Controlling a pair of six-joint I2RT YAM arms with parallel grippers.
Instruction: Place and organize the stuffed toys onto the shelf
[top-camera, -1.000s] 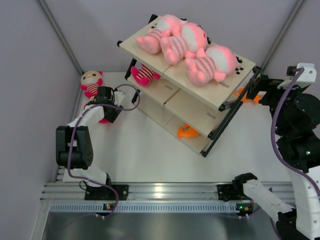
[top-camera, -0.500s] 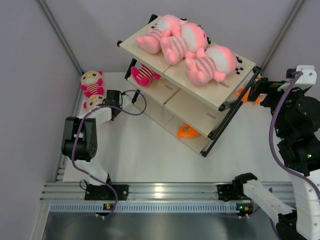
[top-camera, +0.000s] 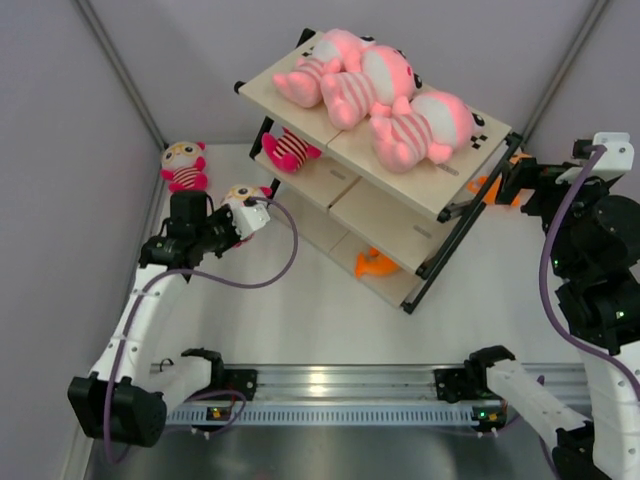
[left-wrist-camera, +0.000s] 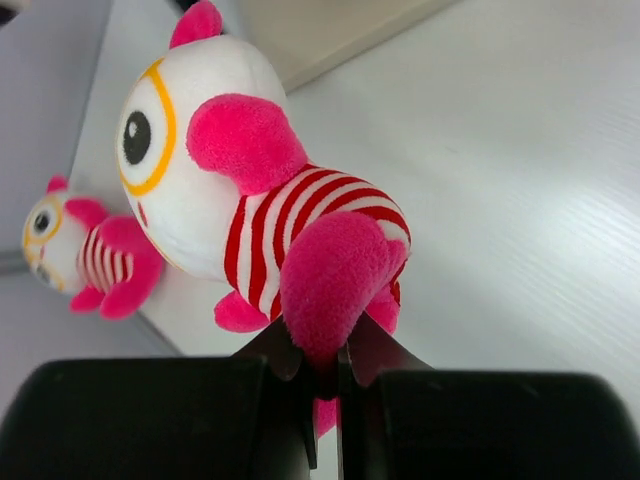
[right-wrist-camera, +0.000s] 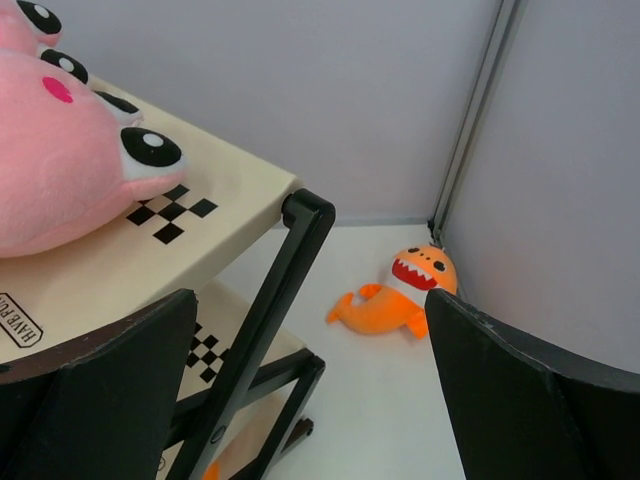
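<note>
The left claw (left-wrist-camera: 322, 365) is pinching a hot-pink striped toy (left-wrist-camera: 250, 200) by its leg, so the carrying step is running. The next move is likely swinging it rightward onto the shelf (top-camera: 370, 215).

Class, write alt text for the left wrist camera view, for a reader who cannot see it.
The left pincer grips a hot-pink striped plush toy with a cream face by one foot, with the white table beyond it. A second toy of the same kind rests on the table further off, at the left of the view.
</note>
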